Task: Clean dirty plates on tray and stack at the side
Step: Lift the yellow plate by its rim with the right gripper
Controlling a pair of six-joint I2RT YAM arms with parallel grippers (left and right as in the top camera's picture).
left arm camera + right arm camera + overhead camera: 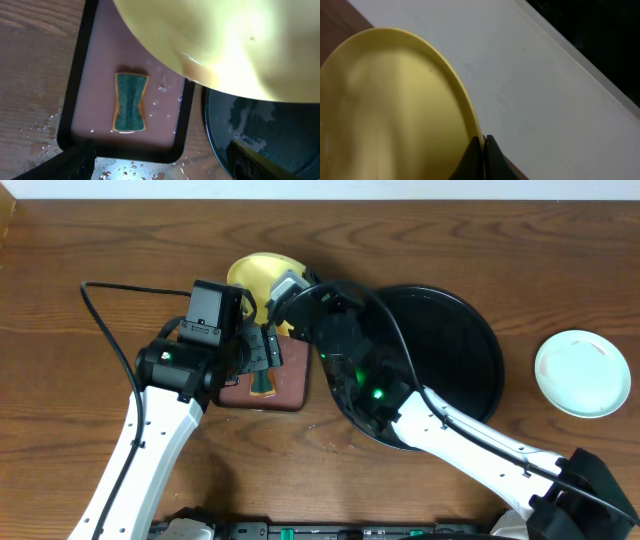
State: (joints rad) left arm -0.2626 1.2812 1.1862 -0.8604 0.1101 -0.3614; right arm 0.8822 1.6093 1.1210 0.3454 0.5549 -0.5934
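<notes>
My right gripper (283,298) is shut on the rim of the pale yellow plate (258,278) and holds it tilted above the table, left of the black tray (470,360). In the right wrist view the fingers (483,142) pinch the plate's edge (395,110). My left gripper (262,352) hovers open and empty over a green-and-orange sponge (130,102). The yellow plate (235,45) hangs above it in the left wrist view, where the fingers (160,155) are spread wide. One mint-blue plate (582,373) lies on the table at the right.
The sponge lies in a small rectangular reddish-brown tray (290,385), also in the left wrist view (100,55). The wet black tray (240,120) sits just right of it. Water drops (125,170) lie on the wood in front. My right arm crosses the black tray.
</notes>
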